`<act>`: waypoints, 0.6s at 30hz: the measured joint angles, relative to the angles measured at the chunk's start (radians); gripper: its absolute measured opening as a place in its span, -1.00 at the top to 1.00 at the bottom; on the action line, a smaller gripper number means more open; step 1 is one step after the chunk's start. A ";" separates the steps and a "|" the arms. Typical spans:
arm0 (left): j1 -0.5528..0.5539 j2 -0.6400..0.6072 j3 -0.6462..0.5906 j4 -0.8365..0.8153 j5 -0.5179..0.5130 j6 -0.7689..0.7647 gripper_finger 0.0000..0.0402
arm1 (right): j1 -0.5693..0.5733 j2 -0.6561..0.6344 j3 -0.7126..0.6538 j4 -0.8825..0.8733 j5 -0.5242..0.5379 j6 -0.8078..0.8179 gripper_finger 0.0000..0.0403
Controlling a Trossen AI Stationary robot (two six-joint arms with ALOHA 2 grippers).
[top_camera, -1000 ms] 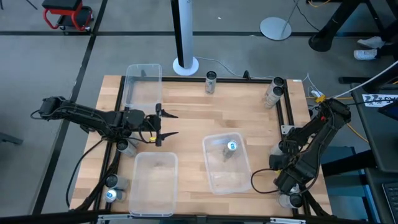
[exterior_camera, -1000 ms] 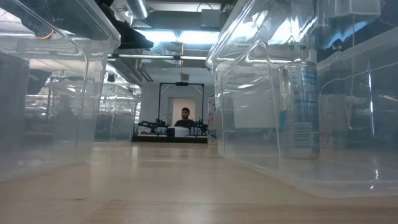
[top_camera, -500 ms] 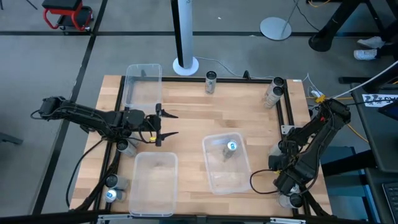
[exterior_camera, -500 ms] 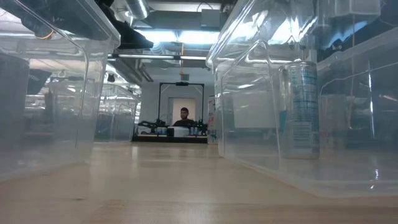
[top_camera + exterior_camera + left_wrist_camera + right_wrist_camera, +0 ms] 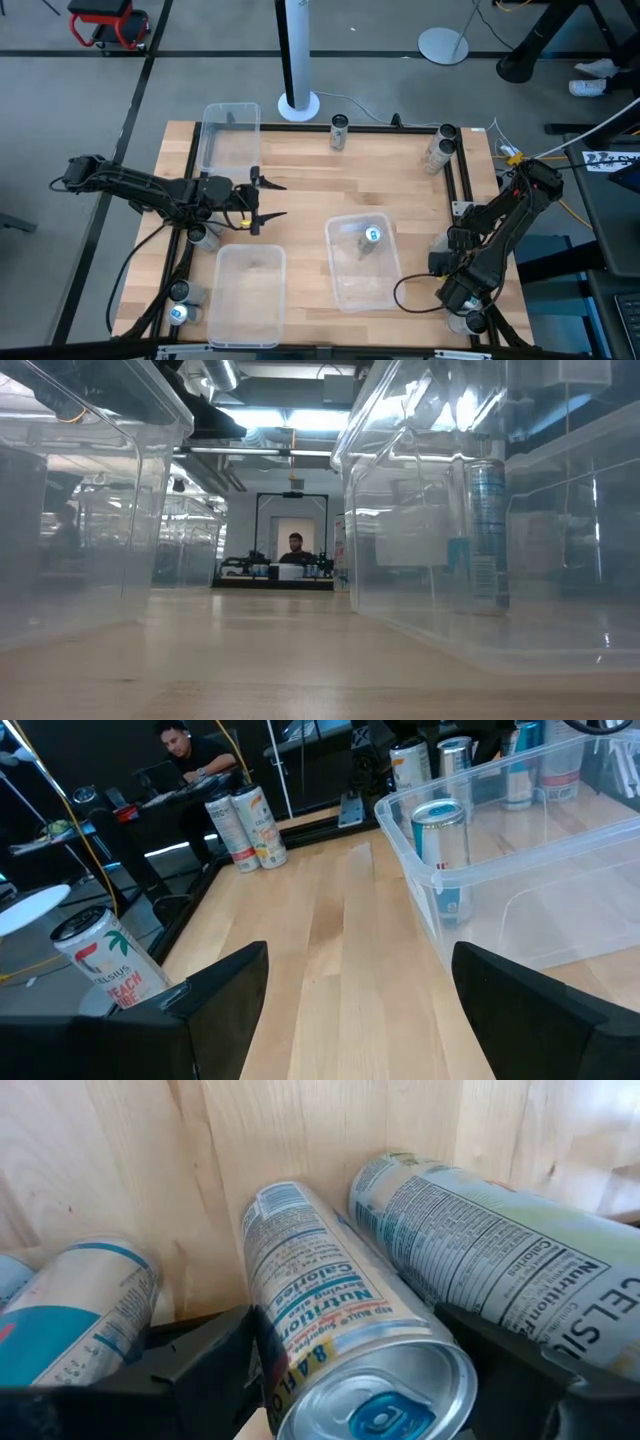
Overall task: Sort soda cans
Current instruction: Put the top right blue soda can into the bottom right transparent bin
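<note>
High view: early days, only one silver can (image 5: 372, 236) stands inside the middle clear bin (image 5: 345, 285); the near-left bin (image 5: 247, 315) and far-left bin (image 5: 228, 150) look empty.
Left to sort: one can (image 5: 339, 131) at the far edge, a pair (image 5: 440, 148) at the far-right corner, cans at the left edge (image 5: 203, 236), the near-left corner (image 5: 180, 312) and the near-right corner (image 5: 472, 322); most of the job remains.
Right gripper (image 5: 345, 1365): down at the near-right corner, fingers spread wide either side of a silver Red Bull can (image 5: 345, 1320); not yet clamped, I judge, with a Celsius can (image 5: 500, 1260) just beside it.
Left gripper (image 5: 268, 200): jaws wide, empty, hovering over bare table between the far-left bin and the middle bin.
Left wrist view: the binned can (image 5: 442, 845) sits ahead, well apart from the fingers (image 5: 225, 982).
</note>
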 joint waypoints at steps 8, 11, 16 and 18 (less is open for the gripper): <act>0.000 0.000 0.000 0.000 0.000 0.000 -0.52 | 0.000 0.000 0.001 0.000 -0.009 -0.002 -0.38; 0.000 0.000 0.000 0.000 0.000 0.000 -0.52 | 0.000 -0.001 0.002 -0.001 -0.014 -0.011 -0.30; 0.000 0.000 0.000 0.000 0.000 0.000 -0.52 | 0.000 -0.001 0.002 0.004 -0.014 -0.040 -0.28; 0.000 0.000 0.000 0.000 0.000 0.000 -0.52 | 0.000 -0.001 0.002 0.006 -0.014 -0.045 -0.28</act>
